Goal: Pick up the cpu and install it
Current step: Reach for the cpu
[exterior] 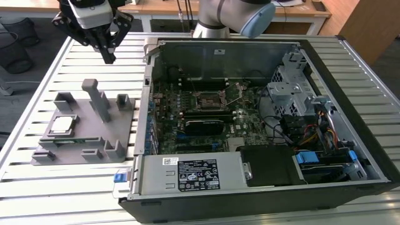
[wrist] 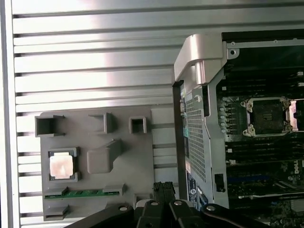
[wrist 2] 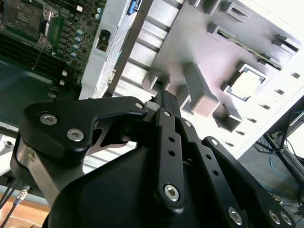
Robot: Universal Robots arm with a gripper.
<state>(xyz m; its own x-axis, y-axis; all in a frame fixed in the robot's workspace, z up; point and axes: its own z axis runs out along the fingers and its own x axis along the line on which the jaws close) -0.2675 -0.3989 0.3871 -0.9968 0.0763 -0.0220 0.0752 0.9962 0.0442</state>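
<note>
Slatted metal table (exterior: 62,187), computer case (exterior: 218,58), cpu (exterior: 61,124) (on grey fixture (exterior: 84,131))

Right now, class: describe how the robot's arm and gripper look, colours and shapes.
The arm is a silver-grey tube with a rounded pale blue joint cap. The gripper is black, made of flat hinged bars tapering to a narrow tip, under a white housing. In the second wrist view its bars carry silver bolt heads and small holes.
</note>
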